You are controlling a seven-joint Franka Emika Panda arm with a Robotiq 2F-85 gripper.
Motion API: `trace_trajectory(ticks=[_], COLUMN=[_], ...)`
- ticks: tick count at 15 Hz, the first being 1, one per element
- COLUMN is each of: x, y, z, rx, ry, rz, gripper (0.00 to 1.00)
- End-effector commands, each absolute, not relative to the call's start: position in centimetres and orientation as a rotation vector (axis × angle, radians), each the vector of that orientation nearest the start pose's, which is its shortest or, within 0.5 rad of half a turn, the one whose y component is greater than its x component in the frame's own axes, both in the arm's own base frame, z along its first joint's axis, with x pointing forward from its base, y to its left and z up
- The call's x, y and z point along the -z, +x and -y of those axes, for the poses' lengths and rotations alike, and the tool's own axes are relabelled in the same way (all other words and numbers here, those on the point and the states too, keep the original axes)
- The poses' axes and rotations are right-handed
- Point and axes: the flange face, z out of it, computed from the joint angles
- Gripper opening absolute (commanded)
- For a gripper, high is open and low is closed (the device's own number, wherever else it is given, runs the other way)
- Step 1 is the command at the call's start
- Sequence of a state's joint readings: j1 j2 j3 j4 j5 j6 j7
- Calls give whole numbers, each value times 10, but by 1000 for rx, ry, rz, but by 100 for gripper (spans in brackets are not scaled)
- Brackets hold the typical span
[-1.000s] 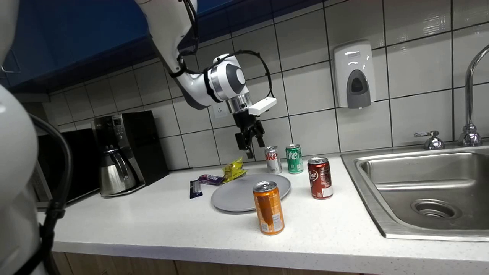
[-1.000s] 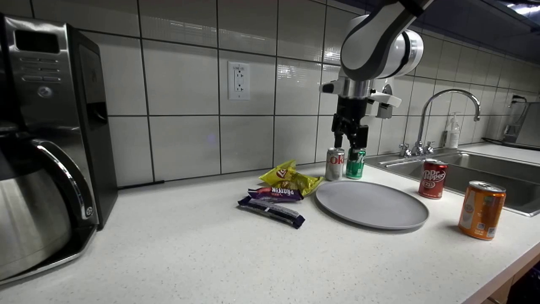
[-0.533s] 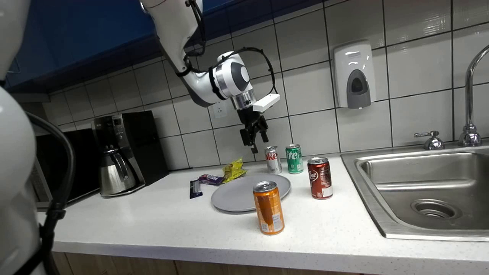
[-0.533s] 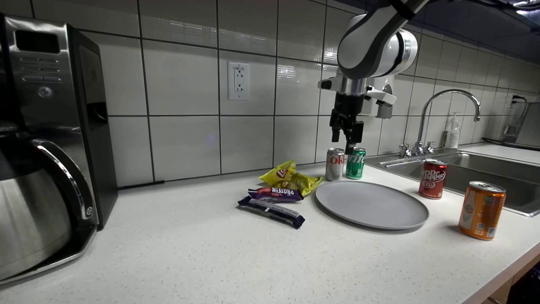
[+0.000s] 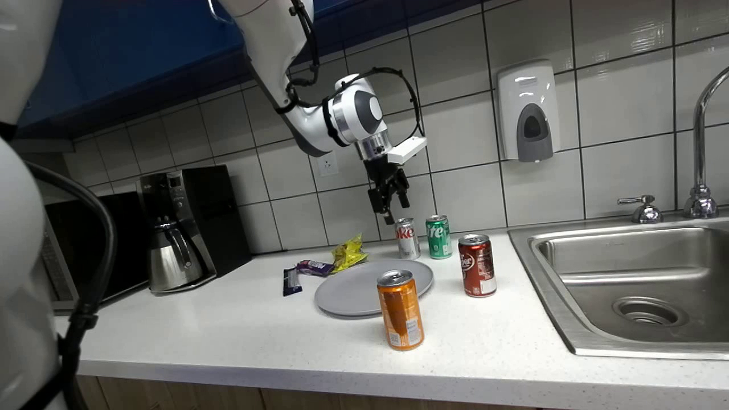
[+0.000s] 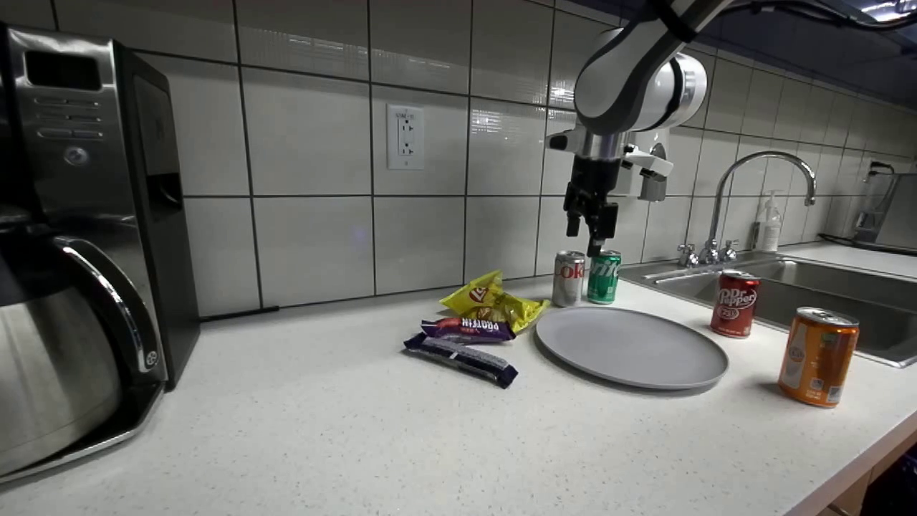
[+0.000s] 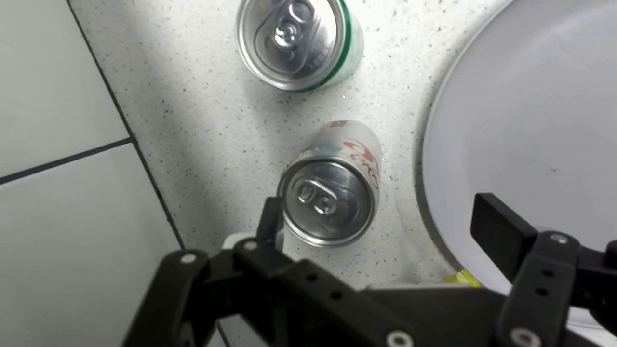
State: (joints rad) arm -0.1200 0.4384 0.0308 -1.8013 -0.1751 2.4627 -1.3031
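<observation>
My gripper (image 5: 397, 209) is open and empty, pointing down above the back of the counter; it also shows in the wrist view (image 7: 381, 226). The nearest thing is a silver Coke can (image 5: 408, 239), upright near the tiled wall. In the wrist view the can's lid (image 7: 328, 202) lies between the fingers, close to the left one; the fingers look higher than the can. A green Sprite can (image 6: 604, 278) stands beside it, its lid in the wrist view (image 7: 291, 38). A grey plate (image 6: 630, 351) lies in front of both cans.
A red Dr Pepper can (image 5: 477, 266) and an orange can (image 5: 400, 310) stand beside the plate. A yellow bag (image 6: 494, 302), a purple protein bar (image 6: 467, 330) and a dark bar (image 6: 462, 360) lie together. A coffee maker (image 5: 196, 222), sink (image 5: 638, 273) and tiled wall (image 6: 308, 143) border the counter.
The gripper has risen a little and, in an exterior view, moved to the right, closer over the silver can. It stays open. The cans, plate and wrappers have not moved.
</observation>
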Motion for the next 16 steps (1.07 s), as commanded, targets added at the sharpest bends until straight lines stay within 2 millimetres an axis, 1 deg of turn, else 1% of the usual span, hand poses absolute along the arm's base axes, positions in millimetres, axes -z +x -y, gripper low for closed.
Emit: trace_trajectory(ticks=[1,7,16], x=[-332,-331,-324], y=[679,686,701], z=[74,84,87], rx=[182,188,164], ry=[-2603,-2576,-2517], rz=[2092,2084,2101], gripper=[100,100,100])
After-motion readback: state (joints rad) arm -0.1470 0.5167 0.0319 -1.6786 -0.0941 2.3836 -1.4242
